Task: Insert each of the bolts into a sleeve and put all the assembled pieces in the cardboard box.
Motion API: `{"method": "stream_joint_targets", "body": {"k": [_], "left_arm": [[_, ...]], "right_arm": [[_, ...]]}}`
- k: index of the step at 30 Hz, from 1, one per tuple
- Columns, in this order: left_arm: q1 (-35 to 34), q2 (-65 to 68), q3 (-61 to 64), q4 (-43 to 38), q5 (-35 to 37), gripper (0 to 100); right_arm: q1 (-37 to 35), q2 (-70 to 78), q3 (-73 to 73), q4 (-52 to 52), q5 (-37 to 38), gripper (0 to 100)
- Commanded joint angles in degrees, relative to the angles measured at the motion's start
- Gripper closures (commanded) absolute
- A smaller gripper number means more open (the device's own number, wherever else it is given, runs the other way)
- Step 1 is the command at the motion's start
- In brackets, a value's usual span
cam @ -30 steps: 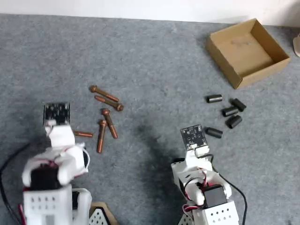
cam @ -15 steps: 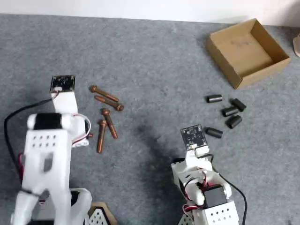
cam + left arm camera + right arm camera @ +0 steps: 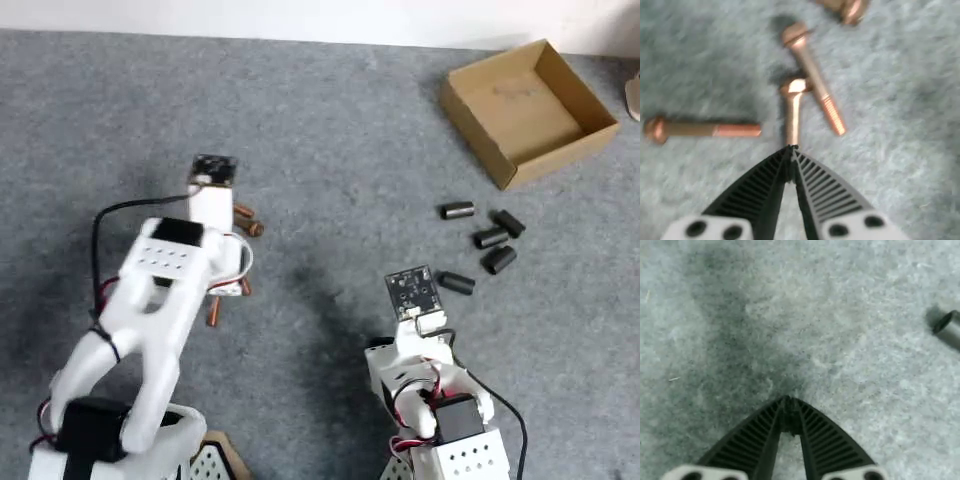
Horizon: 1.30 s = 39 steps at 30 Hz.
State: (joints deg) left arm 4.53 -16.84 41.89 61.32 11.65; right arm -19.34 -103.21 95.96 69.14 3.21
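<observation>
The left arm (image 3: 160,290) has swung to the right since half a second ago. Then its wrist stood left of the bolts (image 3: 702,130); now it reaches over them, so that in the high view only a few copper ends show beside it. One second ago the same arm was folded low, near its base. In the left wrist view, the left gripper (image 3: 791,152) is clenched, its two fingertips meeting, and it grasps nothing. It hangs above the grey mat (image 3: 330,120), with its tip just at the threaded end of the nearest bolt (image 3: 794,107); whether it touches this bolt cannot be told. This bolt lies flat and points toward the gripper. Another lies crossed just beside its head, a third lies apart at one side, and a fourth is cut by the picture's edge. The right arm (image 3: 420,340) has not moved in this time. The right gripper (image 3: 790,417) is also clenched and empty, above bare mat, and a sleeve (image 3: 949,327) lies well apart from it. The five black sleeves (image 3: 490,238) lie on the mat as before, between the right arm and the cardboard box (image 3: 565,158). The box stands open at the far right corner of the mat, with nothing inside, in the same place as earlier.
</observation>
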Motion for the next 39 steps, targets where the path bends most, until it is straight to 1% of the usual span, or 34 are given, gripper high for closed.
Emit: {"method": "stream_joint_targets", "body": {"k": [1, 3, 8, 11, 15, 18, 20, 23, 25, 30, 32, 35, 39], "left_arm": [[1.5, 1.8, -2.6, -4.9, 0.5, 99], [1.2, 3.7, -2.8, -6.5, 0.5, 99], [0.6, 10.1, -6.8, -6.6, 0.5, 99], [-1.2, 14.1, -9.1, -6.6, 0.6, 99], [-5.2, 18.4, -12.1, -6.6, 0.6, 99], [-6.2, 19.4, -12.1, -6.6, 0.6, 99], [-6.0, 19.0, -11.8, -5.7, 0.6, 99], [-5.7, 18.6, -12.8, -2.3, 1.5, 99], [-5.4, 18.4, -13.8, 0.0, 4.1, 95], [-5.1, 18.0, -15.9, 7.1, 8.4, 78], [-5.1, 18.1, -16.5, 9.0, 9.6, 74], [-5.2, 18.3, -16.7, 9.3, 11.7, 76], [-6.0, 18.4, -16.7, 8.4, 14.5, 82]], "right_arm": [[0.7, 0.0, 7.3, 0.0, 0.4, 99.5], [0.7, 0.0, 7.3, 0.0, 0.4, 99.5], [0.7, 0.0, 7.3, 0.0, 0.4, 99.5], [0.7, 0.0, 7.3, 0.0, 0.4, 99.5], [0.7, 0.0, 7.3, 0.0, 0.4, 99.5], [0.7, 0.0, 7.3, 0.0, 0.4, 99.5], [0.7, 0.0, 7.3, 0.0, 0.4, 99.5], [0.7, 0.0, 7.3, 0.0, 0.4, 99.5], [0.7, 0.0, 7.3, 0.0, 0.4, 99.5], [0.7, 0.0, 7.3, 0.0, 0.4, 99.5], [0.7, 0.0, 7.3, 0.0, 0.4, 99.5], [0.7, 0.0, 7.3, 0.0, 0.4, 99.5], [0.7, 0.0, 7.3, 0.0, 0.4, 99.5]]}}
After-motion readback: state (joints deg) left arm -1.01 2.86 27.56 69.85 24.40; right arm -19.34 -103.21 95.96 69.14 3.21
